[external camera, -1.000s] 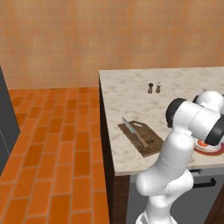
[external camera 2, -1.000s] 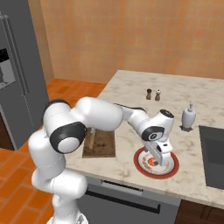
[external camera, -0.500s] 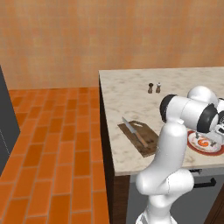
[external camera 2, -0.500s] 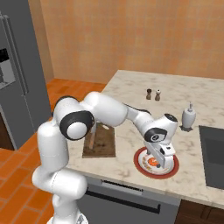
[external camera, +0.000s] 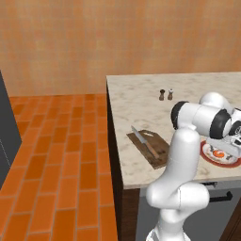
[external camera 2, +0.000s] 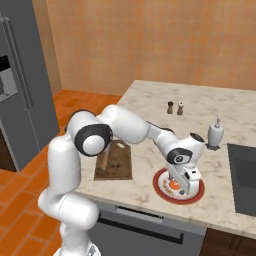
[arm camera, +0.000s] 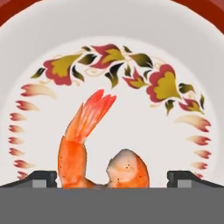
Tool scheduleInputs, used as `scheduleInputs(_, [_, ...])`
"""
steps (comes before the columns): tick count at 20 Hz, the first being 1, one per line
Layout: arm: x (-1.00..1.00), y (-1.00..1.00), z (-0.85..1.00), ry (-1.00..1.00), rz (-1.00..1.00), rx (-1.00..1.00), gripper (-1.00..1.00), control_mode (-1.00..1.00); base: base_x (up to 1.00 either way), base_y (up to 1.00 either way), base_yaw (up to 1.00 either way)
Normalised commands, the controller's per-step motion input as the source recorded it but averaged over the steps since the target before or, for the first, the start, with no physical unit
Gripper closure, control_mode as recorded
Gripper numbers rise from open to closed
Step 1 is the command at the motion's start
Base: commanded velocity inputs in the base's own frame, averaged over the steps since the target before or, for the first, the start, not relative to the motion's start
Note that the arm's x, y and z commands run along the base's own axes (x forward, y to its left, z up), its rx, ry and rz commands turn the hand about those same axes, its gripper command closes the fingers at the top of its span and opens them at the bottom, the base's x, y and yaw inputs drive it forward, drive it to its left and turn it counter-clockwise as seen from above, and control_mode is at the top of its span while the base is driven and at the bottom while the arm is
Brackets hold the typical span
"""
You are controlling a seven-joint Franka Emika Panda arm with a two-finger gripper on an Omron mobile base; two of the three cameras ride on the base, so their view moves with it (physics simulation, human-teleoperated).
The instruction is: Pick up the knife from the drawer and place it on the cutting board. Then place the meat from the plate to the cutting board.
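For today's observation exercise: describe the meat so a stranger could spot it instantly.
On the marble counter, right of the cutting board, sits a red-rimmed plate. The meat lies on it: an orange, curled shrimp-like piece with a fanned tail, the sole food there.

A home kitchen: a marble-topped table (external camera 2: 150, 100) over dark cabinets, orange brick floor tiles (external camera: 56, 141) and a warm tan wall. A tall grey refrigerator (external camera 2: 20, 85) stands at the left, and a dark sink (external camera 2: 242, 175) is set into the top at the right. Salt and pepper shakers (external camera 2: 175, 107), a soap dispenser (external camera 2: 215, 134), a cutting board (external camera 2: 114, 161) with a knife (external camera: 144, 142), and a flowered plate (external camera 2: 162, 187) sit out
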Motion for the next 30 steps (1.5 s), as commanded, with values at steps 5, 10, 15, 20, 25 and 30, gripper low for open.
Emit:
scheduleInputs(5, [-0.1,0.05,-0.17,0.0,0.0,0.0,-1.0,-1.0,0.0,0.0,0.0])
scheduleInputs(10, [0.0,0.06,-0.01,0.0,0.0,0.0,1.0,-1.0,0.0,0.0,0.0])
scheduleInputs(15, [0.0,0.05,0.0,0.0,0.0,0.0,1.0,-1.0,0.0,0.0,0.0])
scheduleInputs(20, [0.0,0.01,0.03,0.0,-0.01,0.0,1.0,-1.0,0.0,0.0,0.0])
scheduleInputs(25, [0.0,0.6,0.76,0.0,0.0,0.0,1.0,-1.0,0.0,0.0,0.0])
scheduleInputs(30, [0.07,0.98,0.98,0.0,0.0,0.0,1.0,-1.0,0.0,0.0,0.0])
